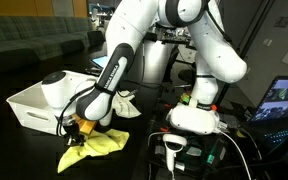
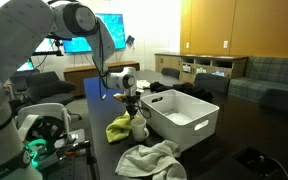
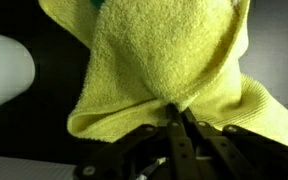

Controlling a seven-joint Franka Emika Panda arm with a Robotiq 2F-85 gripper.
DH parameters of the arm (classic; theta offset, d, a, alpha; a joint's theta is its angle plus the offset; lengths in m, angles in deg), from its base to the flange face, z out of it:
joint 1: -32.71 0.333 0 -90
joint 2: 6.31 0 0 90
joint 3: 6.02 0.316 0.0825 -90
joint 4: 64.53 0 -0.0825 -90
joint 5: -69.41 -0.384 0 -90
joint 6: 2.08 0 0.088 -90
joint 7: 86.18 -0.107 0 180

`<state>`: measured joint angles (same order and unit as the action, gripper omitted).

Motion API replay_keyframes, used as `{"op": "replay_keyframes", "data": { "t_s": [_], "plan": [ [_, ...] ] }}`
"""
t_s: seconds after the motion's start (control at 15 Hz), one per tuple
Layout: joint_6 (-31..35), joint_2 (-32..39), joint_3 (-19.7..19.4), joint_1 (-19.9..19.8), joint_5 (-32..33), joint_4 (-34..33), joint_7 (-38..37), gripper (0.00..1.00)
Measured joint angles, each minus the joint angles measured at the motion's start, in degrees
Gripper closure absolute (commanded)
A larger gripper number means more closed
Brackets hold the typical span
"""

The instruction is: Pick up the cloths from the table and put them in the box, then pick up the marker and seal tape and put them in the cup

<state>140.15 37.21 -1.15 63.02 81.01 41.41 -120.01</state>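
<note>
My gripper [image 3: 179, 112] is shut on a fold of the bright yellow cloth [image 3: 164, 60], which fills the wrist view. In both exterior views the gripper [image 1: 80, 127] [image 2: 132, 110] points down at the black table [image 1: 24, 150], with the yellow cloth [image 1: 96, 145] [image 2: 118, 129] bunched under it. The white cloth [image 2: 150, 158] lies crumpled nearer the table edge. The white box [image 1: 36, 102] [image 2: 184, 116] stands close beside the gripper. A small pale cup [image 2: 140, 126] seems to stand by the yellow cloth. The marker's green end peeks out from under the yellow cloth; the seal tape is out of view.
The robot's white base [image 1: 194, 116] stands beside the table, next to the work spot. Cables and a handheld device [image 1: 174, 148] lie in front of it. A lit screen [image 1: 284, 100] is at the far side. Sofas and cabinets [image 2: 214, 68] are beyond the table.
</note>
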Motion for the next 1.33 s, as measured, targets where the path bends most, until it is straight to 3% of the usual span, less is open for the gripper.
{"op": "replay_keyframes", "data": {
  "t_s": [0.33, 0.87, 1.07, 1.33],
  "plan": [
    [0.33, -3.24, -2.28, 1.35, 0.66, 1.7, -2.03, 0.98],
    [2.25, -22.91, -4.27, 3.38, 7.15, 15.53, -6.64, 0.98],
    [1.09, -30.91, -3.23, 3.1, 9.37, 19.88, -8.29, 0.98],
    [-4.44, -39.71, 1.47, 0.35, 9.56, 21.7, -8.87, 0.98]
  ]
}}
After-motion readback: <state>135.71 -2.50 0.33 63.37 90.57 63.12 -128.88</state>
